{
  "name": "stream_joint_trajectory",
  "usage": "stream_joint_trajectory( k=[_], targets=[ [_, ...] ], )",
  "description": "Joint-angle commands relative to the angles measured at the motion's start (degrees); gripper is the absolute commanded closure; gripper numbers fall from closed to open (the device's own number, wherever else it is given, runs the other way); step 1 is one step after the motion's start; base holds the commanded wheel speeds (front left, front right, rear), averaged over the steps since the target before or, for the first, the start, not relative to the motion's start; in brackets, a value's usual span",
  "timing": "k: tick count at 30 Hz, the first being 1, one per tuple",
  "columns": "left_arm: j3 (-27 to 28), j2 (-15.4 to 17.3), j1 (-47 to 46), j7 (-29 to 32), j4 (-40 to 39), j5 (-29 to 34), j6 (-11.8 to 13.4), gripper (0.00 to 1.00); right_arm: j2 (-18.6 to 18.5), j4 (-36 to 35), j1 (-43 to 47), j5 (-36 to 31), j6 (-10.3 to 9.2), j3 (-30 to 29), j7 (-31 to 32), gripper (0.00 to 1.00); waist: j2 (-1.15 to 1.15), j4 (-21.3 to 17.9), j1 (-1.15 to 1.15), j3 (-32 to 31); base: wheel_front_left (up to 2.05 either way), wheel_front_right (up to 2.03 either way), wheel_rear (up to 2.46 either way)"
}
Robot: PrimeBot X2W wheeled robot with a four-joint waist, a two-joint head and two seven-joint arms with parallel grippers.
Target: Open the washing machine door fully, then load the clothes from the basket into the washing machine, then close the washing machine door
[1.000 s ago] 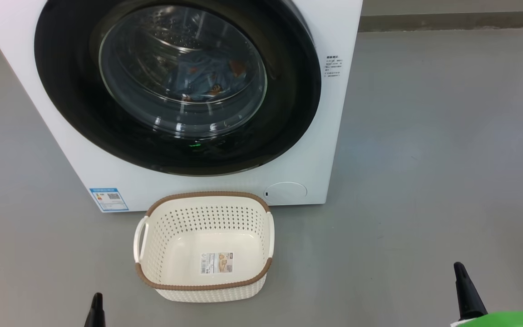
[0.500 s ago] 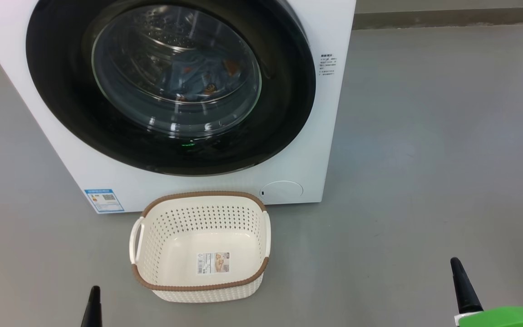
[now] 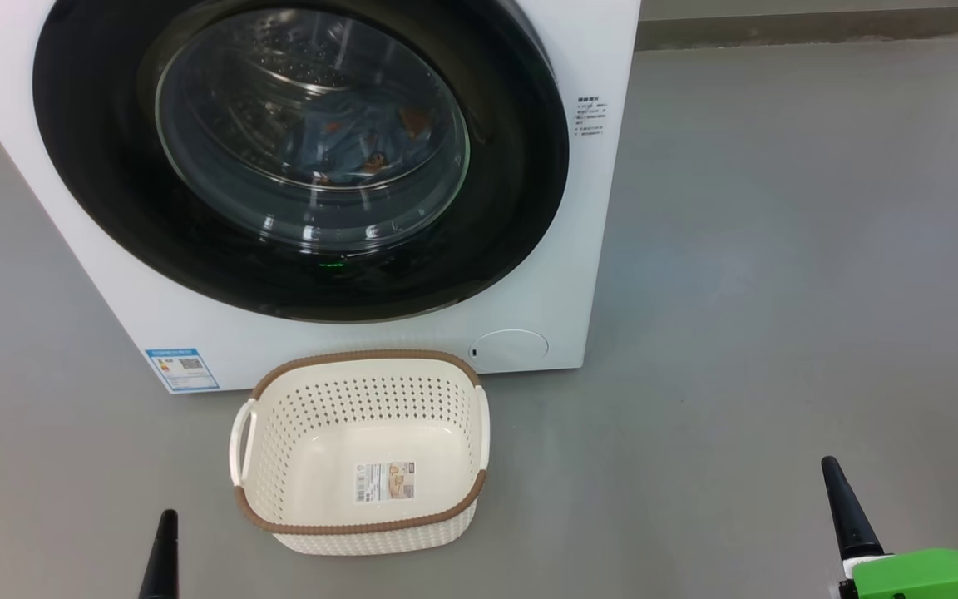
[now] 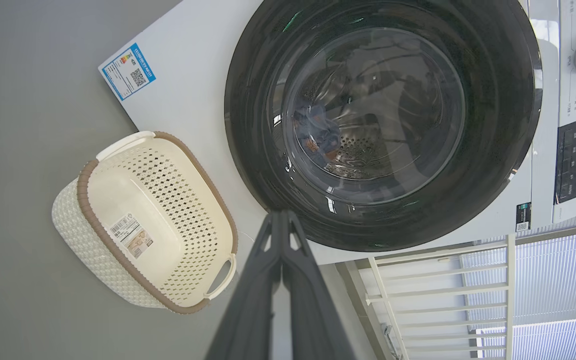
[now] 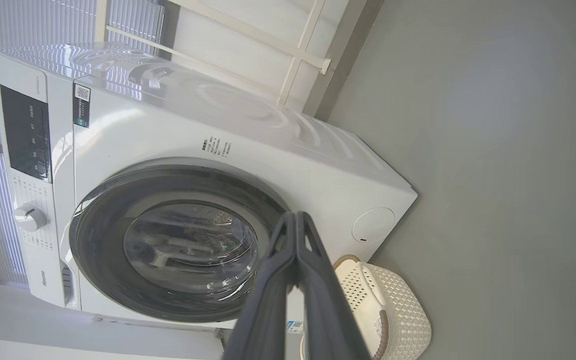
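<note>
Head view: at lower left, note the left gripper (image 3: pixel 165 545), fingers pressed together, holding nothing. Centre, the basket (image 3: pixel 362 526) stands empty just before the washing machine (image 3: pixel 566 274); the washing machine door (image 3: pixel 88 166) is shut, the clothes (image 3: pixel 346 141) lying behind its glass. At lower right, the right gripper (image 3: pixel 830 470) is likewise closed and empty. Against a second ago, your camera has shifted: machine and basket appear further left.

My head camera turns a little, so the scene slides left; my left gripper (image 3: pixel 166 537) and right gripper (image 3: pixel 833 487) reach higher into view.
</note>
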Motion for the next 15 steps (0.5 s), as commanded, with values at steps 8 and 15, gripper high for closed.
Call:
stream_joint_trajectory(
  k=[8, 15],
  targets=[
    [2.35, 1.15, -3.62, 1.8, -1.94, -5.69, -0.94, 1.0, -0.67, -1.64, -3.07, 6.46, -0.06, 1.25, 1.73, 1.0, 0.0, -0.49, 0.0, 0.15, 0.0, 0.0, 0.0],
    [2.77, 1.23, -4.14, 2.79, -2.17, -9.18, -1.09, 1.0, -0.67, -1.69, -3.55, 10.44, -0.07, 1.41, 2.75, 1.0, 0.0, -0.82, 0.0, 0.25, 0.0, 0.0, 0.0]
  ],
)
